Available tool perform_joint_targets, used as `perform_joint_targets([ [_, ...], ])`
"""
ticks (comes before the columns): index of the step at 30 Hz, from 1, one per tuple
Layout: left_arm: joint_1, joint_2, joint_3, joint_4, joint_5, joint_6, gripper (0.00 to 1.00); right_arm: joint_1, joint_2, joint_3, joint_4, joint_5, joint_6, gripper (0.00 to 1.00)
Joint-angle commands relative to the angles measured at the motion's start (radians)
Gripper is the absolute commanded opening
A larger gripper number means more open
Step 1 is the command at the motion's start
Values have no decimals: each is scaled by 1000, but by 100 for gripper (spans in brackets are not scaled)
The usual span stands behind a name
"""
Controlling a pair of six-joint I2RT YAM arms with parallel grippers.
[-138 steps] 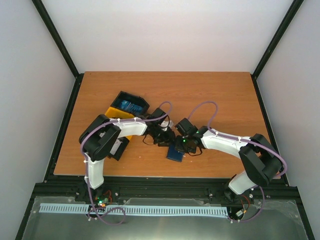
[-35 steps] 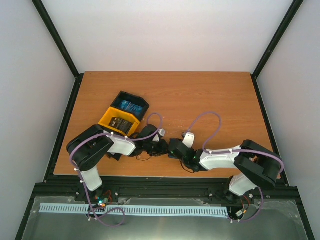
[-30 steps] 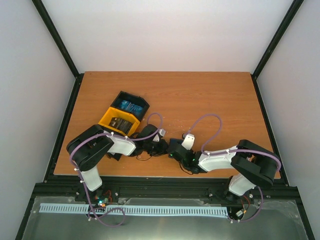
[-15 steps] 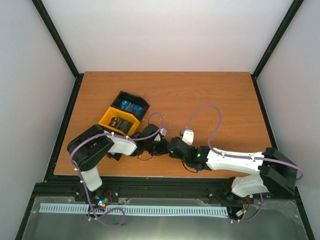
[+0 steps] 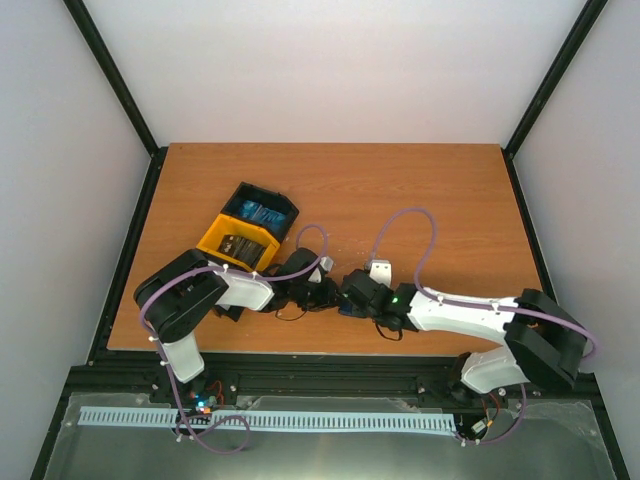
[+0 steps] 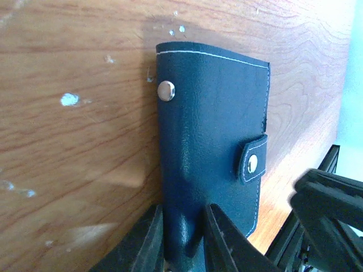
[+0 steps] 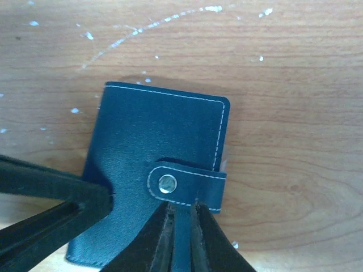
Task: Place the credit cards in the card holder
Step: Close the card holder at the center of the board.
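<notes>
Slippage is what worries me. The card holder [image 6: 210, 141] lies flat close to the table's [image 5: 420, 190] near edge, about midway along, snapped shut. The left gripper [image 6: 184, 241] pinches one end of its cover. The right gripper [image 7: 180, 229], fingers nearly pressed together, hovers above the holder by the strap [image 7: 184, 182], holding nothing. A thin grip there could let go when pulled. If the snap resists, the whole holder may drag toward the near edge or twist out of the left pinch.

The two grippers sit just beside each other, so a knock between them looks possible. The credit cards [image 5: 258, 213] wait in the black-and-yellow bin tray [image 5: 215, 232] toward the left edge, well apart from the holder, with the left arm stretched across the tray's near side.
</notes>
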Motion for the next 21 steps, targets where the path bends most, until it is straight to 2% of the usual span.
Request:
perform_joint_targets([
  [1,-5,24,-5,-101,-72,21,19,-32,65,13,48,-32,-61,8],
  [6,-5,21,-10,-95,-67,19,16,-47,109,14,114,-43,-89,6],
  [10,-5,20,-12,-96,-67,17,16,-47,82,-5,161,-42,-106,8],
  [14,-5,25,-7,-95,-64,18,16,-52,93,-6,161,-37,-106,10],
  [21,-5,27,-7,-94,-62,18,16,-56,151,-17,164,-49,-74,7],
])
